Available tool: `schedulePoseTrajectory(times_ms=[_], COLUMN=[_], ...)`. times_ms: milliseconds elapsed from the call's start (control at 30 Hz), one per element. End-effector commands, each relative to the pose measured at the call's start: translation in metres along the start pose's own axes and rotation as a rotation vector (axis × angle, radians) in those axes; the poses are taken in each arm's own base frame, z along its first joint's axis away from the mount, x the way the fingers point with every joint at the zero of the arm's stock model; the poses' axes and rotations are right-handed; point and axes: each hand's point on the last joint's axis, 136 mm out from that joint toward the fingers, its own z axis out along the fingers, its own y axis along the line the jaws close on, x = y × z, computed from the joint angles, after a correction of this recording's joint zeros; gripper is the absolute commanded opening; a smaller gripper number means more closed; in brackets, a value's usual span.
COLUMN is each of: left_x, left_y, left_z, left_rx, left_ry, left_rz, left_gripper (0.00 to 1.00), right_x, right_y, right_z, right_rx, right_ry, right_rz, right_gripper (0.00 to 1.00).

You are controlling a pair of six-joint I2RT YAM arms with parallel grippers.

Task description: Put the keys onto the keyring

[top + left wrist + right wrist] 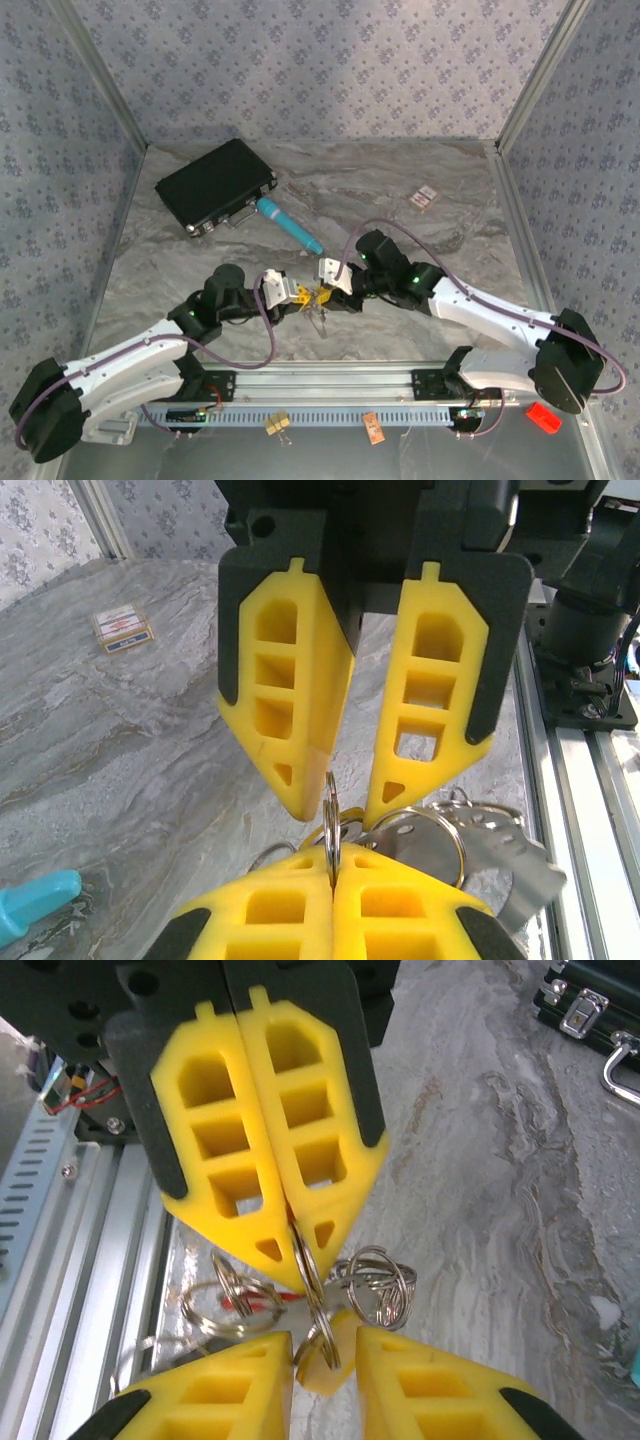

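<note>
Holdings at this station, as I read them from my feeds:

1. Left gripper [332,858], yellow ribbed pads. I log it fully closed, pads pressed together on a thin metal ring [331,798] that stands edge-up out of the pinch.
2. Right gripper [325,1348], same yellow pads. It sits nose to nose with the left one, its fingers a narrow gap apart. The ring and a key head sit in that gap, but I see no pad pressing on them.
3. Keyring [505,858], a pale grey metal band with several wire rings bunched on it. It hangs just beside the left pads, between the two grippers, well above the near middle of the grey marble-patterned table [400,330].
4. Yellow-orange plastic-headed key [322,1372], in the gap between the right fingertips, touching the pinched ring.
5. Red key [262,1301], a sliver among the rings; I cannot tell its seating.
6. Black rectangular latched case [215,185], far left.
7. Teal cylindrical pen-like tool [290,225], just beside the case.
8. Small flat card pack [426,196], far right, well apart.
9. Yellow-and-metal binder clip [277,425] and flat orange rectangular tag [373,428], near edge by the rail.
</note>
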Motion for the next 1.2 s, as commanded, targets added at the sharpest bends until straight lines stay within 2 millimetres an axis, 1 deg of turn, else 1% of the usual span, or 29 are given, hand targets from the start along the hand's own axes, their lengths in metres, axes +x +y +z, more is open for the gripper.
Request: schedulePoseTrajectory(times_ms=[0,167,300,367,400,467,500,567,667,800,967,1000,1033,1067,1100,1133,1167], left_x=[-0.018,-0.014,-0.013,-0.014,-0.014,-0.014,-0.014,-0.014,-0.013,-0.014,-0.014,-0.014,-0.012,-0.010,-0.008,-0.006,-0.005], left_y=[-0.005,-0.007,-0.008,-0.009,-0.009,-0.008,-0.008,-0.008,-0.010,-0.010,-0.009,-0.007,-0.003,0.001,0.005,0.008,0.008], left_z=[0.000,0.001,0.001,0.001,0.001,0.001,0.000,0.000,0.000,0.000,-0.001,-0.001,-0.001,-0.001,-0.002,-0.003,-0.003], left_rx=[0.035,0.044,0.049,0.054,0.054,0.051,0.049,0.049,0.057,0.059,0.055,0.042,0.016,-0.008,-0.032,-0.048,-0.054], left_ry=[-0.084,-0.074,-0.074,-0.074,-0.074,-0.074,-0.074,-0.075,-0.071,-0.073,-0.074,-0.069,-0.055,-0.042,-0.024,-0.009,0.003], left_rz=[0.010,-0.002,-0.004,-0.003,-0.003,0.000,0.003,0.006,0.005,0.005,0.004,0.002,-0.007,-0.012,-0.014,-0.007,-0.005], left_gripper=[0.00,0.00,0.00,0.00,0.00,0.00,0.00,0.00,0.00,0.00,0.00,0.00,0.03,0.10,0.18,0.23,0.24], right_x=[-0.013,-0.015,-0.015,-0.014,-0.013,-0.010,-0.008,-0.006,-0.010,-0.013,-0.016,-0.016,-0.015,-0.014,-0.013,-0.012,-0.011], right_y=[0.004,0.005,0.006,0.006,0.006,0.005,0.003,0.001,0.001,0.006,0.005,0.005,0.005,0.005,0.005,0.005,0.004], right_z=[0.000,0.001,0.001,0.001,0.001,0.000,-0.001,-0.003,-0.006,-0.002,0.004,0.004,0.003,0.003,0.002,0.001,0.000], right_rx=[-0.029,-0.036,-0.043,-0.042,-0.042,-0.030,-0.018,-0.005,-0.007,-0.041,-0.054,-0.053,-0.051,-0.049,-0.046,-0.046,-0.041], right_ry=[-0.081,-0.106,-0.107,-0.105,-0.101,-0.089,-0.080,-0.073,-0.087,-0.091,-0.098,-0.094,-0.083,-0.072,-0.055,-0.037,-0.021], right_rz=[0.023,0.031,0.033,0.036,0.038,0.034,0.032,0.024,0.016,0.011,0.007,0.006,0.005,-0.002,-0.010,-0.018,-0.027], right_gripper=[0.21,0.19,0.10,0.09,0.10,0.20,0.23,0.23,0.21,0.16,0.01,0.00,0.00,0.00,0.00,0.00,0.00])
